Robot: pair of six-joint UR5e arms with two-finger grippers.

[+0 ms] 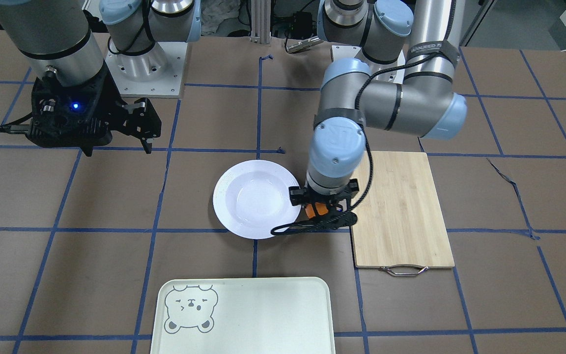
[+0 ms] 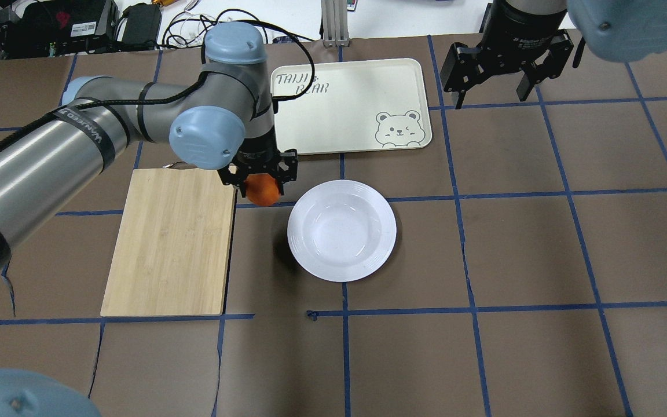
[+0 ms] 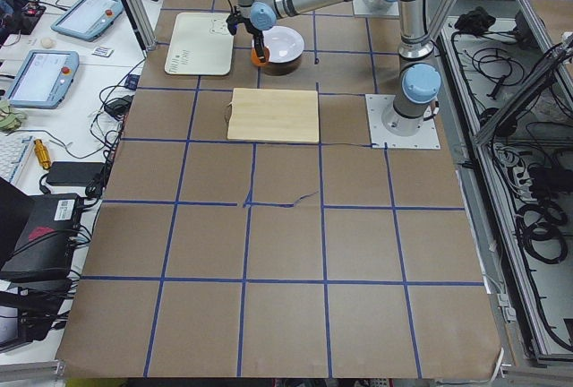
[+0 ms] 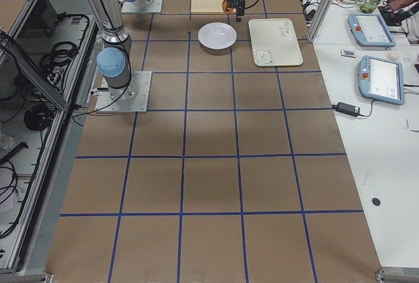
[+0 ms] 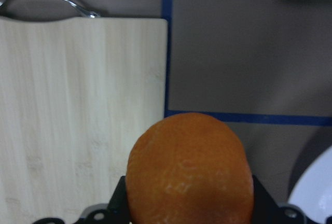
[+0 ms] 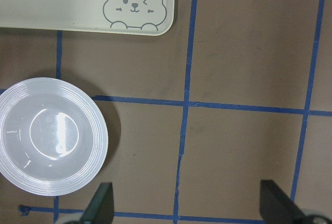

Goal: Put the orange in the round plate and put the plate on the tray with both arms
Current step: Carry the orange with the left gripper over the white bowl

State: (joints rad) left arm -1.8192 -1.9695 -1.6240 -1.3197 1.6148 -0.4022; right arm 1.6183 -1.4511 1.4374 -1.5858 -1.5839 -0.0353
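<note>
Cutting board (image 2: pixel 171 243) beside the round plate (image 2: pixel 301 249), tray (image 2: pixel 339 110) beyond. Left gripper (image 2: pixel 259 180) clasps the dimpled bright orange (image 2: pixel 264 193) just off the plate's rim; right gripper (image 2: pixel 491 95) spread wide.

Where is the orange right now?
In the overhead view, the orange sits in the jaws of the left gripper, left of centre, between the cutting board and the round plate.

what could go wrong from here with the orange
1. The left tool holds the orange beside the round plate, not over its well; released early, it would likely hit the rim or table and roll.
2. The plate looks shallow and glossy, so the orange may roll out during the two-arm lift to the tray.
</note>
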